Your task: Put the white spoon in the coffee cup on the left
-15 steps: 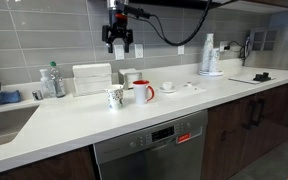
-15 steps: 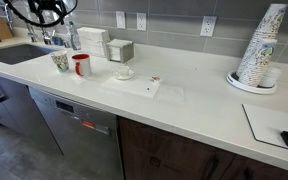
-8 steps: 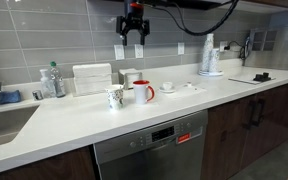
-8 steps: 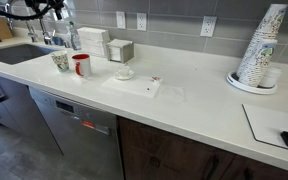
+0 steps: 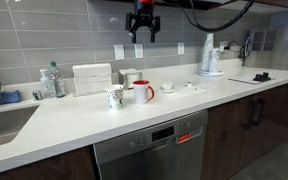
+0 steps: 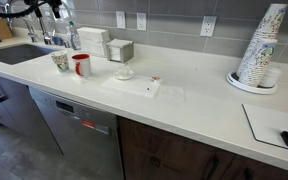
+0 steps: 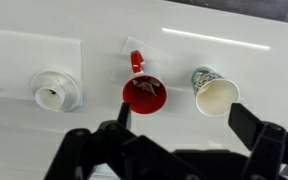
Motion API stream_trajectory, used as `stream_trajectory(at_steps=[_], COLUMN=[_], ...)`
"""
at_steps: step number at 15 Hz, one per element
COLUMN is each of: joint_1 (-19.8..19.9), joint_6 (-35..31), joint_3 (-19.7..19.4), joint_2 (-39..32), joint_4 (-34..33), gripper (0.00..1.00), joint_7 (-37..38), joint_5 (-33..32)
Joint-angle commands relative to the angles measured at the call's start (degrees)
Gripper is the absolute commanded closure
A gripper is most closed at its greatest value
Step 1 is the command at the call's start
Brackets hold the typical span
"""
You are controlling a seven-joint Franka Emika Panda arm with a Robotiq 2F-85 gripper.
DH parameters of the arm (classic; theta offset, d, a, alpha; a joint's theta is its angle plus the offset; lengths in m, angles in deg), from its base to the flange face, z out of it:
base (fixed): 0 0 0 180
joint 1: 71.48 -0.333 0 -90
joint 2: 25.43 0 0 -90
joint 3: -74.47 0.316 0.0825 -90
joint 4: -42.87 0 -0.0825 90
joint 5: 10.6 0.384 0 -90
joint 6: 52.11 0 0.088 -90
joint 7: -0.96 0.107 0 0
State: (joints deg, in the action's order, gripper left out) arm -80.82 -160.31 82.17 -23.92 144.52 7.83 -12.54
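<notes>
The coffee cup (image 5: 115,97), white with a dark greenish pattern, stands on the white counter. It also shows in the other exterior view (image 6: 60,62) and in the wrist view (image 7: 214,93), where its inside looks empty. My gripper (image 5: 144,27) hangs high above the counter, above the mugs. In the wrist view the gripper (image 7: 184,128) is open and empty. A small white dish (image 5: 167,88) (image 7: 57,92) lies beside the red mug, with something small on it. I cannot make out the white spoon clearly.
A white mug with a red handle and red inside (image 5: 142,92) (image 7: 144,93) stands between the coffee cup and the dish. A sink (image 5: 4,120), bottles (image 5: 52,80), white boxes (image 5: 92,78) and a stack of paper cups (image 5: 208,55) line the counter.
My gripper has moved sideways along the tiled wall, from above the coffee cup toward the red mug and dish, staying high. Nothing on the counter has moved.
</notes>
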Motion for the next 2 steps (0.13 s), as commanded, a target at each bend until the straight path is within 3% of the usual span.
stream_trajectory(at_steps=[1,2], joint_1=[0.3,0.3], joint_6=[0.2,0.2], joint_3=[0.4,0.4], joint_2=[-0.1,-0.2], joint_4=[-0.2,-0.3], gripper=[0.00,0.00], joint_7=[0.0,0.0], joint_5=[0.0,0.0])
